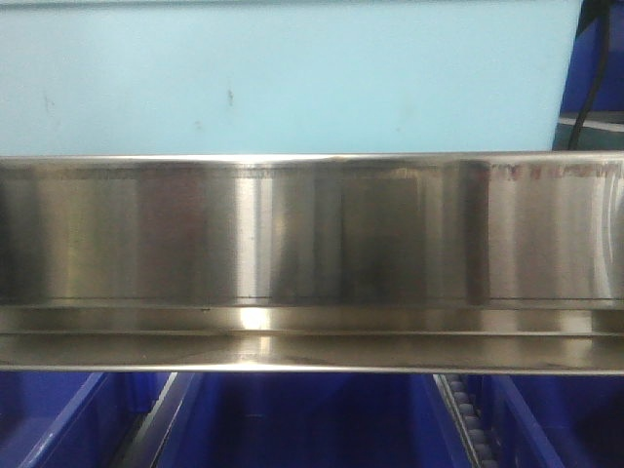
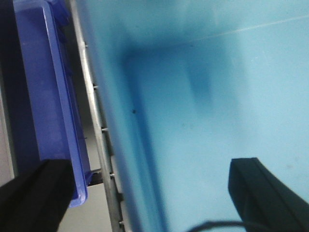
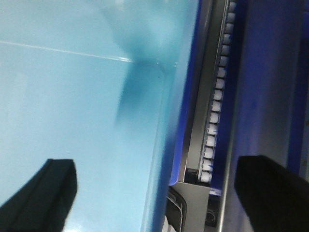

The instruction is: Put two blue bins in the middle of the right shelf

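left gripper [image 2: 149, 193]: spread wide, nothing gripped.
right gripper [image 3: 157, 193]: spread wide, nothing gripped.
blue bin [image 2: 43, 96]: seen beside left gripper.

readable text: none is showing in any view | front view: faint reddish marks [image 1: 561, 174] are running along the top edge of the steel shelf rail [image 1: 312, 234], upper right of the frame | legibility: blurring too much to read
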You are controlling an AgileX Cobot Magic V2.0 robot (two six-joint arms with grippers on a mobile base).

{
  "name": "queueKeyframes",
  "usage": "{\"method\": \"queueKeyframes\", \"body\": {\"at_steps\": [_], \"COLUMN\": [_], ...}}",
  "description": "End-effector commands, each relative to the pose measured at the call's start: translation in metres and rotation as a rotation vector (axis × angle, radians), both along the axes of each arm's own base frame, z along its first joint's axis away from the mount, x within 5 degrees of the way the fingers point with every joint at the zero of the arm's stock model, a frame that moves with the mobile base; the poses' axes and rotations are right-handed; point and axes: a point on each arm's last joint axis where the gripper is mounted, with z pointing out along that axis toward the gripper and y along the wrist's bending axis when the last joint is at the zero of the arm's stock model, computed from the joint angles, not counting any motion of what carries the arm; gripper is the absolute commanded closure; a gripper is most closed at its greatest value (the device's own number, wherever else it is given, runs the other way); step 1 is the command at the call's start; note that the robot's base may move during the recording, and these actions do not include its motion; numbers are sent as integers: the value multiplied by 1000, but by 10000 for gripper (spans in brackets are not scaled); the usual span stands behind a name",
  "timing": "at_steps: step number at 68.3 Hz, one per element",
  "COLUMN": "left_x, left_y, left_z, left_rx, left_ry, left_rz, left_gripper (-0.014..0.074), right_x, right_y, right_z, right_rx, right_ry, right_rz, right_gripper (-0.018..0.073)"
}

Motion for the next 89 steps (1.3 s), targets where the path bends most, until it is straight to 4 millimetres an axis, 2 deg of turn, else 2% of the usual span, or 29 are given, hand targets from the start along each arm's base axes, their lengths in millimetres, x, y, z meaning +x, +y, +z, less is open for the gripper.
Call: {"method": "queueKeyframes", "body": {"at_steps": [1, 4, 9, 14, 18, 19, 20, 22, 38, 53, 60, 79, 89], "left_x": [3, 4, 4, 4, 4, 4, 4, 4, 4, -8, -20, -51, -64], "left_y": [4, 6, 7, 7, 7, 7, 7, 7, 7, 10, 13, 20, 20], "left_z": [2, 2, 2, 2, 2, 2, 2, 2, 2, 23, 46, 126, 160], "left_rx": [-27, -27, -27, -27, -27, -27, -27, -27, -27, -70, -108, -257, -342], "left_ry": [2, 2, 2, 2, 2, 2, 2, 2, 2, -45, -107, -331, -424], "left_rz": [27, 32, 36, 36, 36, 36, 36, 36, 36, 34, 31, 10, -11], "left_gripper": [90, 136, 249, 417, 549, 605, 643, 713, 707, 707, 707, 707, 707], "right_x": [2, 2, 2, 2, 2, 2, 2, 2, 0, -17, -28, -51, -58], "right_y": [-1, -1, -1, -1, -1, -1, -1, -1, -2, -10, -17, -29, -34], "right_z": [-2, -3, -3, -3, -3, -3, -3, -3, 2, 36, 62, 141, 167], "right_rx": [-9, -8, -8, -8, -8, -8, -8, -8, -3, 29, 57, 150, 172], "right_ry": [-1, 2, 2, 2, 2, 2, 2, 2, -8, -100, -183, -428, -521], "right_rz": [-13, -20, -20, -20, -20, -20, -20, -20, -20, -21, -23, -31, -39], "right_gripper": [143, 216, 393, 568, 674, 701, 726, 720, 712, 712, 712, 712, 712]}}
